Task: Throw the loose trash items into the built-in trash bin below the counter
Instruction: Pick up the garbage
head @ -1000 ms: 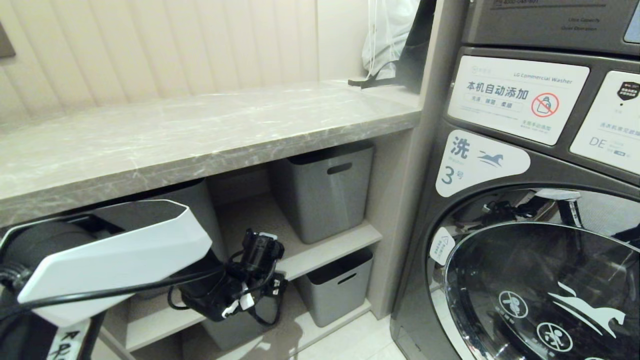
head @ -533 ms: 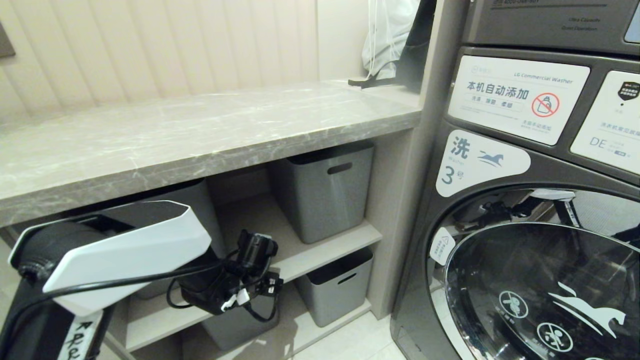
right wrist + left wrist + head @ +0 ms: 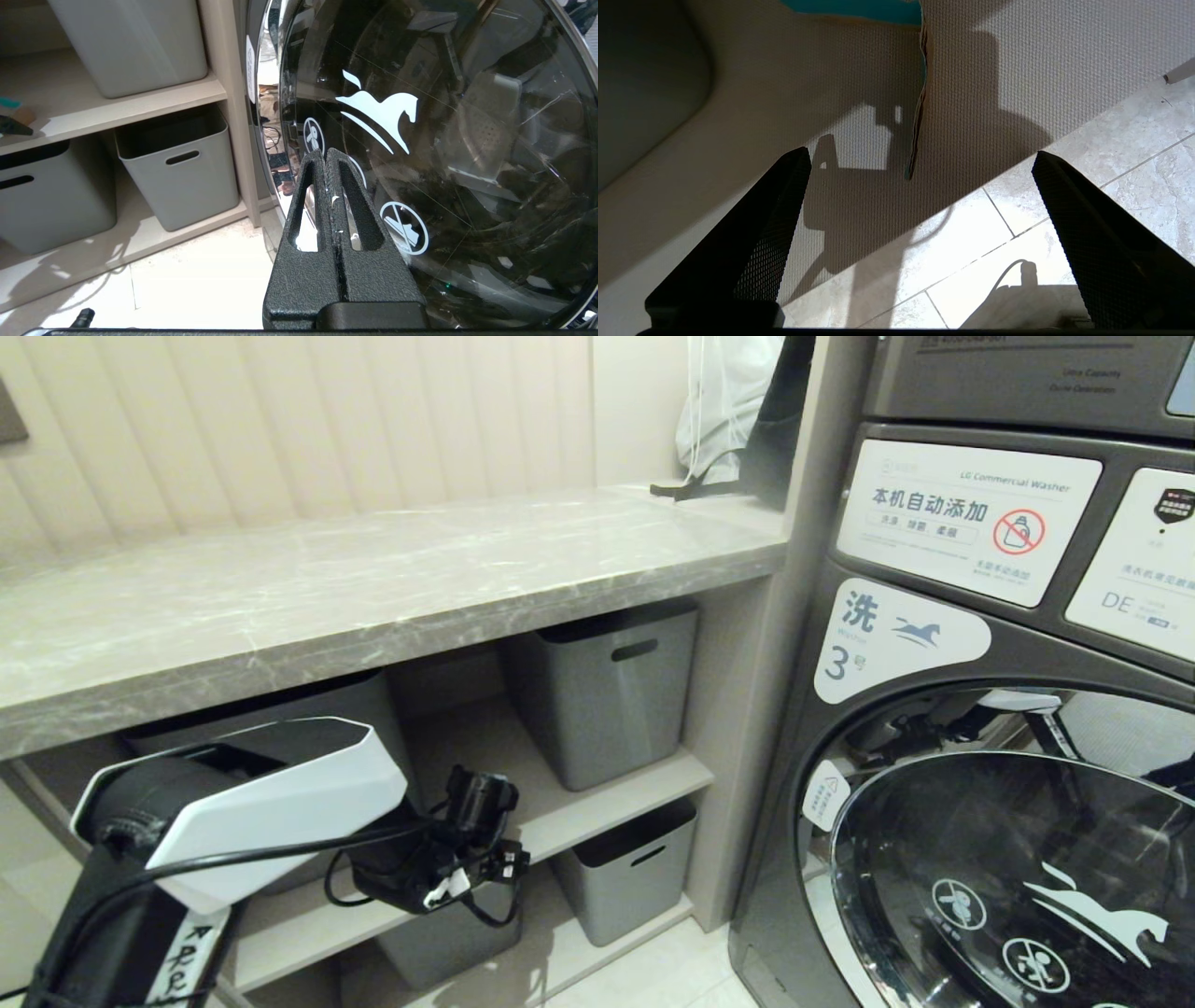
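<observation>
The counter (image 3: 373, 588) runs long and grey in the head view, and the left gripper (image 3: 467, 859) hangs under it by the grey tubs (image 3: 607, 691). In the left wrist view a brown strip (image 3: 920, 116) with a teal edge lies on the shelf under that counter, ahead of the wide-open fingers (image 3: 770, 224). In the right wrist view the right gripper (image 3: 327, 172) is closed and holds nothing, by the washer door (image 3: 444, 140) beside the counter.

The bench (image 3: 392, 579) is grey marble with white veins. The tubs (image 3: 607, 695) on the beige shelves (image 3: 579, 807) are plain grey. The washing machine (image 3: 990, 728) is dark grey with white labels and white horse marks. A brown strip (image 3: 920, 116) has a teal edge. Both grippers are textured black.
</observation>
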You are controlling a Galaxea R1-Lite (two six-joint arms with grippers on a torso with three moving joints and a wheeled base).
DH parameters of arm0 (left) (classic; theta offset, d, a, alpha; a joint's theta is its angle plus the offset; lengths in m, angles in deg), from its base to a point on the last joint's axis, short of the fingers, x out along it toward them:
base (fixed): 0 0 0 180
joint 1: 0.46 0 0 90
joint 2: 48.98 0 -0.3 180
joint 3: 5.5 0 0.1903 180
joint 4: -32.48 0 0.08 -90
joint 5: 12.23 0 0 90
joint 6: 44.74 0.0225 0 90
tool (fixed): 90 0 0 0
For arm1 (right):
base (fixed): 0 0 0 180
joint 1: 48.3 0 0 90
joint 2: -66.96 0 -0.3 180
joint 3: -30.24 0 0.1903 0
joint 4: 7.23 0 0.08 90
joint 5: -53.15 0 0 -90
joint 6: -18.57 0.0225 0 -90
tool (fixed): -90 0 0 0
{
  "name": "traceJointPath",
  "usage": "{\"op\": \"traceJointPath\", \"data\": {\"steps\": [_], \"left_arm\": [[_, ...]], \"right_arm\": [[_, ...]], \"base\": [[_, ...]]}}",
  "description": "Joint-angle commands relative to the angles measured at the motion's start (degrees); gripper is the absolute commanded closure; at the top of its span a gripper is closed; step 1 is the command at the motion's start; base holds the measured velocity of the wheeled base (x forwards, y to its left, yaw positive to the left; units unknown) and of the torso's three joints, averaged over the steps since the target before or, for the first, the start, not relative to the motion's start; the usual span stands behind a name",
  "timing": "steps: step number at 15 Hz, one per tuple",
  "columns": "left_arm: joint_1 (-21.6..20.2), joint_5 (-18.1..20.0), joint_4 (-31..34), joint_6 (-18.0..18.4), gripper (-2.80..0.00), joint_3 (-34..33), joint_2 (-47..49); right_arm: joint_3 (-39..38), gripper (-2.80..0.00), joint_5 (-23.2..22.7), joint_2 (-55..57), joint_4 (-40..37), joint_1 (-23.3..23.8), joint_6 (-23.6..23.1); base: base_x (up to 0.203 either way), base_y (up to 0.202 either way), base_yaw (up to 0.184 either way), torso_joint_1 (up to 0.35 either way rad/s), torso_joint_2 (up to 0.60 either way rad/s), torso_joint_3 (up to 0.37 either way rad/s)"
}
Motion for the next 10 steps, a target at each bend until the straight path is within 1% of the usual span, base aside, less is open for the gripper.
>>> {"op": "traceJointPath", "data": {"steps": [1,2,5,9,10], "left_arm": [[-0.4,0.1,-0.2,0.0,-2.8,1.2,1.1],[-0.7,0.5,-0.2,0.1,0.0,1.9,1.4],[-0.8,0.7,0.0,0.0,0.0,2.9,1.6],[-1.1,0.9,1.9,0.0,0.0,3.1,1.3],[-1.3,1.5,2.0,0.0,0.0,3.2,1.3]], "right_arm": [[0.0,0.0,0.0,0.0,0.0,0.0,0.0],[0.0,0.0,0.0,0.0,0.0,0.0,0.0],[0.0,0.0,0.0,0.0,0.0,0.0,0.0],[0.0,0.0,0.0,0.0,0.0,-0.1,0.0],[0.0,0.0,0.0,0.0,0.0,0.0,0.0]], "base": [[0.0,0.0,0.0,0.0,0.0,0.0],[0.0,0.0,0.0,0.0,0.0,0.0],[0.0,0.0,0.0,0.0,0.0,0.0],[0.0,0.0,0.0,0.0,0.0,0.0],[0.0,0.0,0.0,0.0,0.0,0.0]]}}
